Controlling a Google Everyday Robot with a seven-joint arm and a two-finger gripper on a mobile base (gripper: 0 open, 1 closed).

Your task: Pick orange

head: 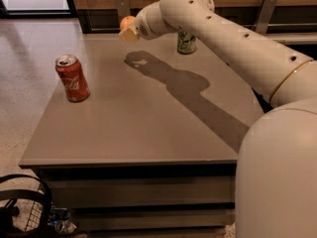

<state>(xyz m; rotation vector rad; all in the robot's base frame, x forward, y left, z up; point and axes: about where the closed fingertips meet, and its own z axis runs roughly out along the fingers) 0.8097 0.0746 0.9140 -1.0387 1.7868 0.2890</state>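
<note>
The orange [127,22] is a small round orange fruit held in my gripper [129,29] above the far left part of the grey table [148,118]. The gripper is shut on it and lifted clear of the tabletop; its shadow falls on the table below. Part of the orange is hidden by the beige fingers [131,33]. My white arm reaches in from the right foreground.
A red cola can [72,78] stands upright near the table's left edge. A green and white can [186,42] stands at the back, partly behind my arm. A black wire basket [22,207] sits on the floor at the lower left.
</note>
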